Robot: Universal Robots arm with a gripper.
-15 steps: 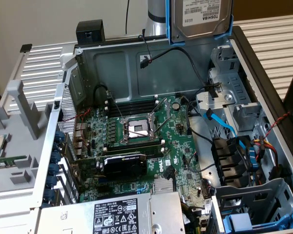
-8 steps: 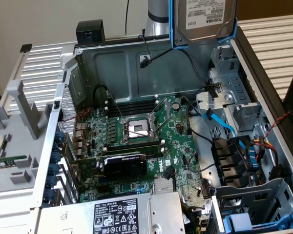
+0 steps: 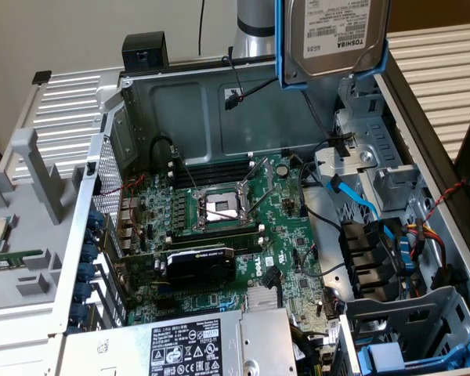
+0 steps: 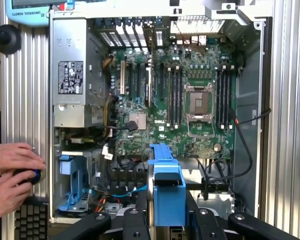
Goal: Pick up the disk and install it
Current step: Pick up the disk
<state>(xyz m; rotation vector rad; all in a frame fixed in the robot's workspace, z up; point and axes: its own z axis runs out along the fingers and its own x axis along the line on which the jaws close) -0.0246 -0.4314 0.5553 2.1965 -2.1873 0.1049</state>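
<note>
The arm (image 3: 254, 27) shows as an upright silver column at the top of the exterior view. In the wrist view the gripper (image 4: 166, 200) faces straight down, its black linkages spread out to either side. Its two fingers (image 4: 141, 202) are closed against opposite sides of the disk (image 4: 167, 180), clamping it edge-on between them, and the disk hangs high in the grip.

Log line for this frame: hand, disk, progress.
hand: shut on disk | disk: in blue frame, held over open computer case | install: not yet done
</note>
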